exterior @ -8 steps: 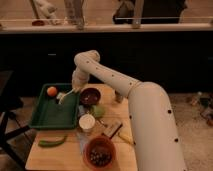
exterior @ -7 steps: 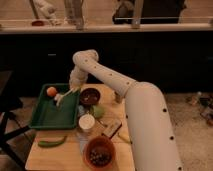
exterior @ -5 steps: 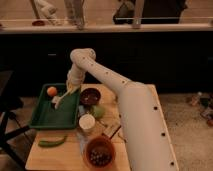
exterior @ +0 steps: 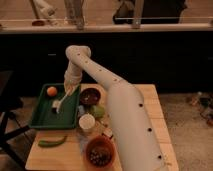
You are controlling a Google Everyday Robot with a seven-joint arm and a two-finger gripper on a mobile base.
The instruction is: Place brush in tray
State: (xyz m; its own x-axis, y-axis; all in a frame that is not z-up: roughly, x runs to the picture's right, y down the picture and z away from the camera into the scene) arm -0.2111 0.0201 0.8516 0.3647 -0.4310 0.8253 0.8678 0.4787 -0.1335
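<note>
The dark green tray (exterior: 41, 120) sits at the table's left. My gripper (exterior: 69, 87) hangs over the tray's right half, at the end of the white arm. It is shut on the upper end of the brush (exterior: 62, 99), a slim cream stick. The brush slants down and to the left from the gripper. Its small whitish head (exterior: 56, 105) is low over the tray floor; I cannot tell whether it touches. An orange ball (exterior: 51, 90) lies in the tray's far left corner, left of the gripper.
A dark brown bowl (exterior: 90, 96) stands just right of the tray. A green fruit (exterior: 98, 111), a white cup (exterior: 87, 121) and a filled brown bowl (exterior: 100, 151) sit nearer. A green pod (exterior: 52, 142) lies in front of the tray.
The arm has swung left, carrying the brush from near the tray's right rim further over the tray. The brush stays in the gripper.
</note>
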